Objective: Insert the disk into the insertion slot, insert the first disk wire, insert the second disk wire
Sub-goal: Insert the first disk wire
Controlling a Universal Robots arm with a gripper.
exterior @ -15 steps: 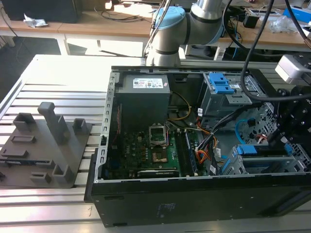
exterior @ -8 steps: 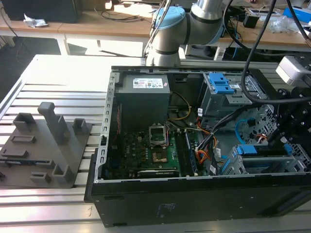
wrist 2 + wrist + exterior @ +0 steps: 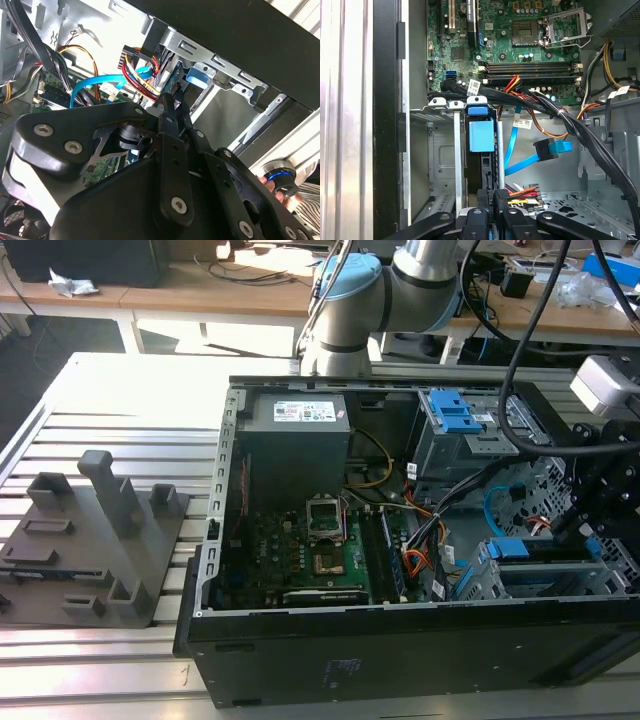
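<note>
The disk (image 3: 481, 135), edge-on in its bright blue carrier, sits in the insertion slot (image 3: 443, 165). The gripper (image 3: 491, 196) has its jaws clenched on the red-and-yellow first disk wire (image 3: 522, 191). The light blue second disk wire (image 3: 512, 150) hangs loose nearby.

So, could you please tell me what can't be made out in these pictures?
1. Label of the disk: first wrist view, it sits edge-on in the insertion slot.
2. One end of the second disk wire: first wrist view, it passes behind the black cable bundle.
3. The disk's connector end: first wrist view, the end effector covers it.
</note>
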